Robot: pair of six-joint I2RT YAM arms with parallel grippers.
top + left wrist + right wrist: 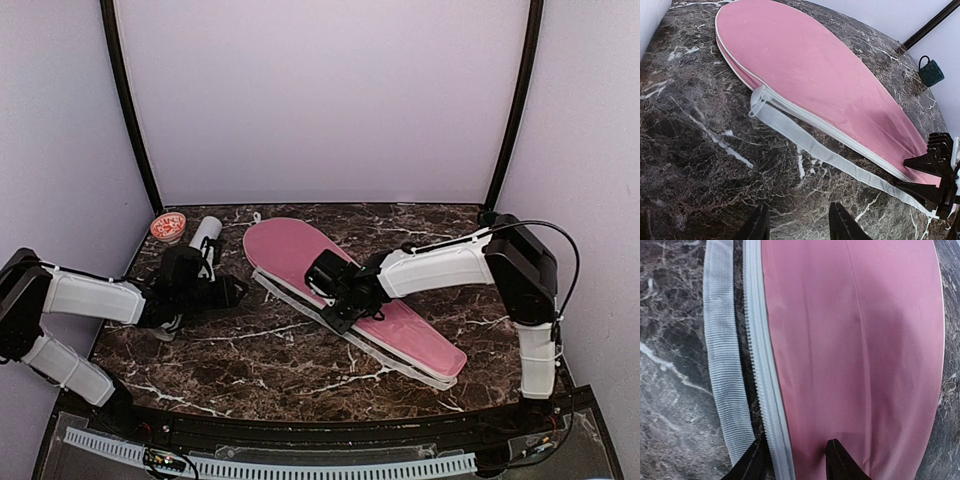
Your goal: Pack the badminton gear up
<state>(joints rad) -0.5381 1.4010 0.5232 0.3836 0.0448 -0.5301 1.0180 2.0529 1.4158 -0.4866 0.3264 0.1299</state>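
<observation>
The pink racket-shaped cover (290, 250) lies flat and slantwise across the marble table, its white zipper edge (760, 365) facing the near side. A white strap (810, 145) runs beside that edge, ending at the zipper pull (758, 100). My right gripper (340, 305) points down at the cover's middle; in the right wrist view the gripper (796, 460) is open, one finger on the pink cloth and one at the zipper edge. My left gripper (799, 225) hovers open over bare marble, left of the cover (830, 75), holding nothing. The white tube (206, 233) lies behind my left arm.
A small red-patterned round cap (168, 226) sits at the back left corner beside the tube. Black frame posts (130, 110) stand at both back corners. The table's near edge (300, 425) runs just ahead of the arm bases.
</observation>
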